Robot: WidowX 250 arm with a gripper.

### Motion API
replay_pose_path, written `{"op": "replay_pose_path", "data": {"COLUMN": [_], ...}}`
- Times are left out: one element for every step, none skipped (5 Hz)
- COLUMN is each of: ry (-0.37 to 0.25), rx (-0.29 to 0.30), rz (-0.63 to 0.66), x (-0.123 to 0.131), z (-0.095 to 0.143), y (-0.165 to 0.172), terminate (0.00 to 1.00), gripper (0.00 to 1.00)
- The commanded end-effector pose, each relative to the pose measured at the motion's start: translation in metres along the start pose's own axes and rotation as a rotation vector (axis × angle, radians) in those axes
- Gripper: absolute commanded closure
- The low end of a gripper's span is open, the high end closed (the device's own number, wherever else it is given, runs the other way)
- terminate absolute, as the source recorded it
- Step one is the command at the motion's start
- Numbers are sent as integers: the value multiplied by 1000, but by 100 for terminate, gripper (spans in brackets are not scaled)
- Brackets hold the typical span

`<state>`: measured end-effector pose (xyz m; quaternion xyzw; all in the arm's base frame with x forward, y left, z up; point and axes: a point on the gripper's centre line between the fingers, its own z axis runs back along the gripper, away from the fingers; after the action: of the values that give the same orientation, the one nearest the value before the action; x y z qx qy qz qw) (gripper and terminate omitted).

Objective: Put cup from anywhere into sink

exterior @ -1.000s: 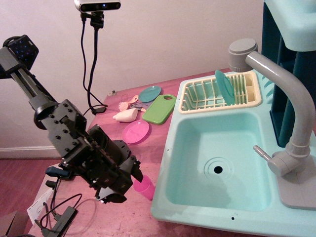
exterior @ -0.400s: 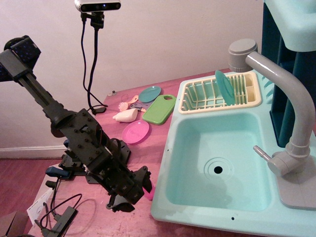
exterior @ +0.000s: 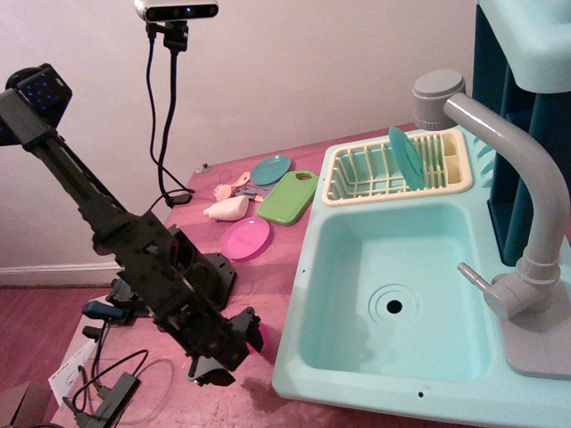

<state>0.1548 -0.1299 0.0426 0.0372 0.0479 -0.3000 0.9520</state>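
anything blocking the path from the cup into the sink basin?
Nothing loose lies between them. The cup sits on the table at the gripper, beside the sink's left wall. Only that raised rim has to be cleared; the basin holds nothing.

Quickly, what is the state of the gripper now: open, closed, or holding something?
Gripper: around the cup, mostly hiding it; a firm grasp cannot be told.

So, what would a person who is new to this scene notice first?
Probably the big mint sink filling the right half, with its grey faucet arching over the basin. Next, the black arm reaching low at front left, its claw over the small pink cup, which is mostly hidden.
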Motion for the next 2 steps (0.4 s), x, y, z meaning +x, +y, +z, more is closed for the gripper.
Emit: {"op": "replay_pose_path", "data": {"ry": [-64,-51], "rx": [13,42], "rz": [17,39], "x": [-7,-12], "z": [7,7], "y": [-3,-3], "terminate": [0,0], "gripper": [0,100]}}
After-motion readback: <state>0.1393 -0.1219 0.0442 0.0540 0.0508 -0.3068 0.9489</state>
